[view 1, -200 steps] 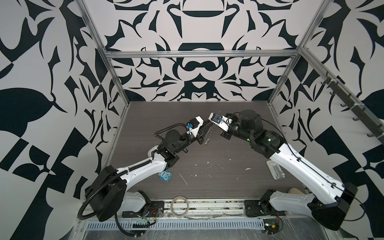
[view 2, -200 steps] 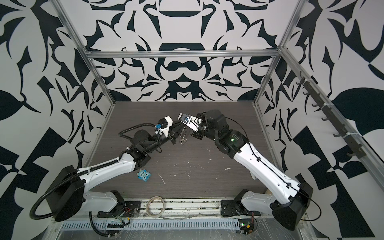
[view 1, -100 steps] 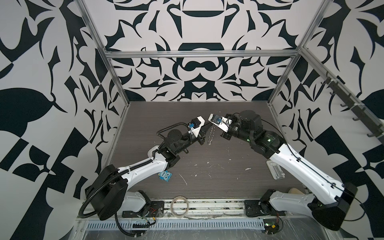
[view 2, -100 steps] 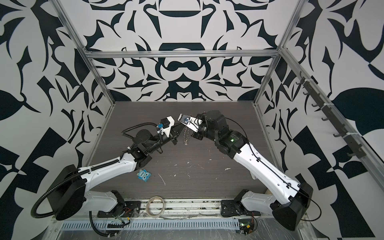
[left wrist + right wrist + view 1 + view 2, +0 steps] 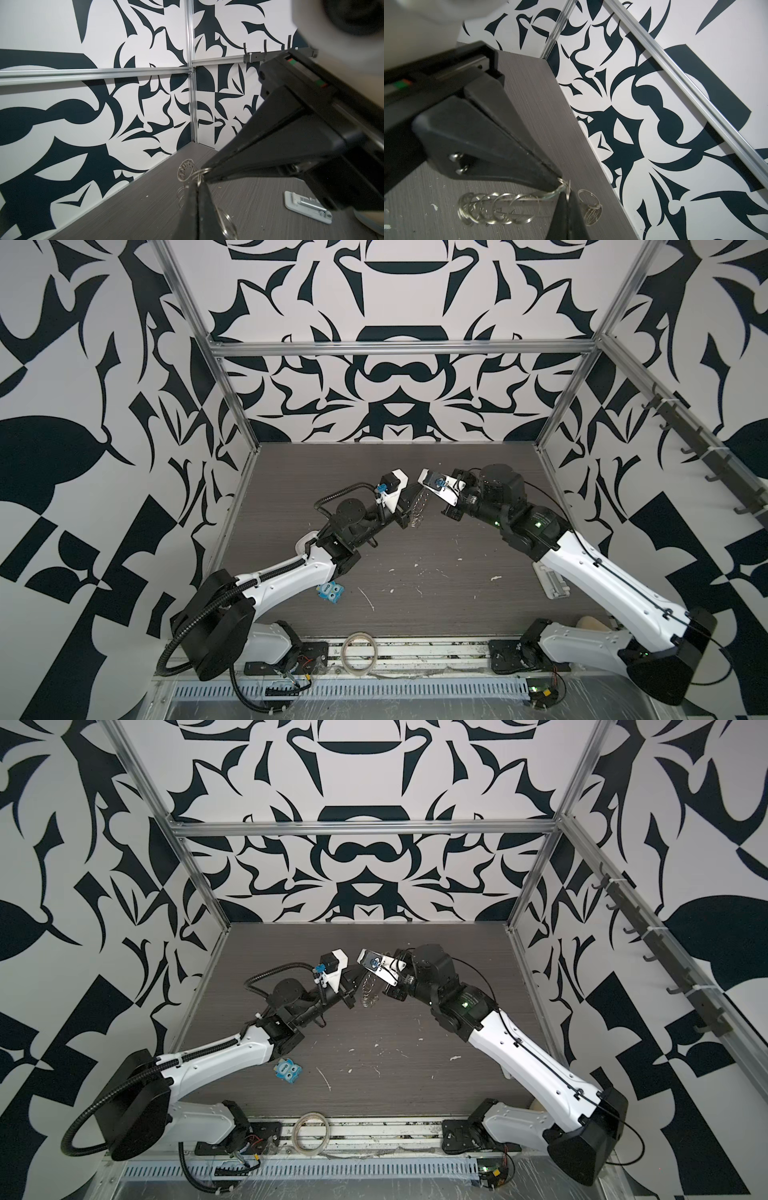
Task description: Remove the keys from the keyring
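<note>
Left pincer [image 5: 199, 185] is squeezing tight on one small wire ring at the edge of the keyring [image 5: 496, 206], and its two black fingers [image 5: 564, 216] are pressing together with only the wire between them. From the other side the right pincer [image 5: 559, 179] is clenching on a ring right beside that spot, so the two tips are almost touching. Both arms are reaching in over the tabletop [image 5: 457, 614], toward the back wall. The keyring [image 5: 417, 510] [image 5: 369, 992] is hanging between them, showing in both top views. It is hanging edge-on, and its many silver rings are dangling in a row below the tips. The lowest rings are hanging well above the wood. In the right wrist view one ring [image 5: 589, 204] is sticking out on the far side of the right pincer. The little key is too small to pick out among the rings. A small blue thing [image 5: 330, 592] is lying on the tabletop beside the left arm. A flat white and grey piece [image 5: 552, 583] is lying beside the right arm. A pale tape roll [image 5: 359, 653] is lying on the rail at the front edge. Small white scraps [image 5: 368, 597] are lying scattered over the wood.
</note>
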`<control>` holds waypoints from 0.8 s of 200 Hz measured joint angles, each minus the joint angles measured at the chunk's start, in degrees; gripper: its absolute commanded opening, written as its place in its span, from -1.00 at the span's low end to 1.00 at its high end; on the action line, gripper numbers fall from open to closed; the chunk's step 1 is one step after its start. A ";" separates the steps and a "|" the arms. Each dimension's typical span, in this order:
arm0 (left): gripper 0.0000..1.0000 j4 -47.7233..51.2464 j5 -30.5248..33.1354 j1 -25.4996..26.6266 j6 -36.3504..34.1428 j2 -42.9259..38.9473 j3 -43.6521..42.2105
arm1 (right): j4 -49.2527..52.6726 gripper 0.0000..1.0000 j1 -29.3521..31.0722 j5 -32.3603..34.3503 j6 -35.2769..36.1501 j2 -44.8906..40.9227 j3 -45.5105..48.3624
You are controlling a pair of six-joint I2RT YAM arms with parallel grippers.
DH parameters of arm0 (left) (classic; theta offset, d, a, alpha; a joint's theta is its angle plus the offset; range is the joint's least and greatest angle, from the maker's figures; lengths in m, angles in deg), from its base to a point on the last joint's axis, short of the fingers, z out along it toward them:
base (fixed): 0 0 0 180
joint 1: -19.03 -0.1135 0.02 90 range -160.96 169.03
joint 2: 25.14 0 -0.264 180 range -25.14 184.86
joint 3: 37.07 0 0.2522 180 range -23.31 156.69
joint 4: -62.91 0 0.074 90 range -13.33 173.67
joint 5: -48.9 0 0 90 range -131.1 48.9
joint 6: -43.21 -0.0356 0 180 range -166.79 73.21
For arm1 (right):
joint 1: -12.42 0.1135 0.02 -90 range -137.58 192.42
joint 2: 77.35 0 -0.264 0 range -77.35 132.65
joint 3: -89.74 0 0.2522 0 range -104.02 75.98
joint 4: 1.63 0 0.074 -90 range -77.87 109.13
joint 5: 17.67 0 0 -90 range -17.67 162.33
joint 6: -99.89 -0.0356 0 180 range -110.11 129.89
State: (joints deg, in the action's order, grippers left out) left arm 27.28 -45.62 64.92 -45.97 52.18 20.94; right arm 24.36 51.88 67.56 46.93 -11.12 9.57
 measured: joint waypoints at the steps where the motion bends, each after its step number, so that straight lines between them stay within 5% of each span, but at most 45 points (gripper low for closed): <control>1: -1.00 0.00 -0.02 0.00 0.02 0.00 0.00 | -0.17 -1.00 0.00 0.00 0.02 -0.07 0.13; 72: -1.00 7.52 -5.73 -3.43 9.35 -1.97 2.08 | -16.72 -1.00 -0.46 -3.54 1.97 -4.68 11.43; 160: -1.00 15.45 -10.23 -5.77 13.51 -5.22 5.16 | -22.69 -1.00 -1.14 -6.58 -2.78 -4.66 13.60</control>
State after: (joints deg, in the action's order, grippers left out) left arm 42.73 -55.84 59.15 -32.46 46.96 26.10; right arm 1.67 50.75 60.98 44.15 -15.77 23.17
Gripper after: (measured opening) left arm 0.041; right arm 0.045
